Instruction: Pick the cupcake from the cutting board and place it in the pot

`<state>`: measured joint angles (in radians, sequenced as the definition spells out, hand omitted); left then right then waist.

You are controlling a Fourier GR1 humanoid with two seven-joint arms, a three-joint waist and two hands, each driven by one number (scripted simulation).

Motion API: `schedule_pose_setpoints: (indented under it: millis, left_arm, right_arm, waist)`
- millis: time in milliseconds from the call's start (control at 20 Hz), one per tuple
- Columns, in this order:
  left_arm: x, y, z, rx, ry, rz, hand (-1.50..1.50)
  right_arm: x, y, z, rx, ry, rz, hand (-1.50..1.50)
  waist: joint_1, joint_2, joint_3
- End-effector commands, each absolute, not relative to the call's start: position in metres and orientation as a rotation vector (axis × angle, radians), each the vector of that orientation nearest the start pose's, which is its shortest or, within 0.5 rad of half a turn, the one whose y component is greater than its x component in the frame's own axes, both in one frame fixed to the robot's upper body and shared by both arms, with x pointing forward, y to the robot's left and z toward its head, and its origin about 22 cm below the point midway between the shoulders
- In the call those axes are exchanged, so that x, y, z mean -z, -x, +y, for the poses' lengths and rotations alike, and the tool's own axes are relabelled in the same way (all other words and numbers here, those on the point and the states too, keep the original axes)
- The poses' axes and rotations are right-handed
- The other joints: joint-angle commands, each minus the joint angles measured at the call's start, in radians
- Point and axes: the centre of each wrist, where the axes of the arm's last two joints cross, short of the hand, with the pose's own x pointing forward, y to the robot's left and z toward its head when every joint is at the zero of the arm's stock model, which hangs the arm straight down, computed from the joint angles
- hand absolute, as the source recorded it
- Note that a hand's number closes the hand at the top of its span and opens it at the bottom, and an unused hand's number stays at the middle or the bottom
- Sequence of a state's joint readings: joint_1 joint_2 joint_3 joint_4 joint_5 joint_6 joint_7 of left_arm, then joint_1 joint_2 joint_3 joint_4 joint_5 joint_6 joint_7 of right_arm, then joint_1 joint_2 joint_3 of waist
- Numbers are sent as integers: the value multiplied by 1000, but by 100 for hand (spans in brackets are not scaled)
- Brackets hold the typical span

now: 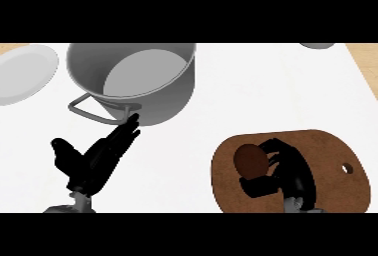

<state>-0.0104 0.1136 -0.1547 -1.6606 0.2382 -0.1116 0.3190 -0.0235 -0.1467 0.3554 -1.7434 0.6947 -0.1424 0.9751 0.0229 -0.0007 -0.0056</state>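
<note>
Now the right hand curls round the cupcake on the cutting board; the left hand, fingers straight, touches the pot on the desk.

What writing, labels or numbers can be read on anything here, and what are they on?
None: no text shows anywhere.
Pot: plain grey.
Cutting board: bare brown wood with a hole.
Cupcake: brown, unmarked, with the right hand curled round it.
Plate: plain.
Left hand: black, unmarked.
</note>
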Motion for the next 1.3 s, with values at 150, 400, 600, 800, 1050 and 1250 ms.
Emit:
schedule_pose_setpoints:
  millis: [150, 400, 600, 800, 1050, 1250]
  left_arm:
    - [-29, -243, 213, 184, 295, -1323, 0]
    - [-26, -244, 223, 164, 257, -1330, 0]
    - [-26, -249, 218, 169, 269, -1310, 0]
    - [-18, -236, 229, 144, 269, -1305, 0]
    - [-25, -240, 218, 145, 263, -1315, 0]
    - [-14, -240, 220, 162, 280, -1315, 0]
  right_arm:
    - [-52, -226, -56, -857, 840, -872, 150]
    - [-57, -224, -22, -925, 918, -889, 150]
    - [-82, -210, -17, -827, 1076, -965, 150]
    - [-125, -215, -19, -718, 1176, -1081, 150]
    - [-182, -199, -14, -708, 1195, -1297, 150]
    - [-217, -202, -2, -685, 1196, -1439, 150]
  waist:
    - [32, 2, 2]
    - [1, 1, 5]
    - [-24, -6, 4]
    - [-24, -13, 3]
    - [-17, -11, 3]
    - [-8, -6, 3]
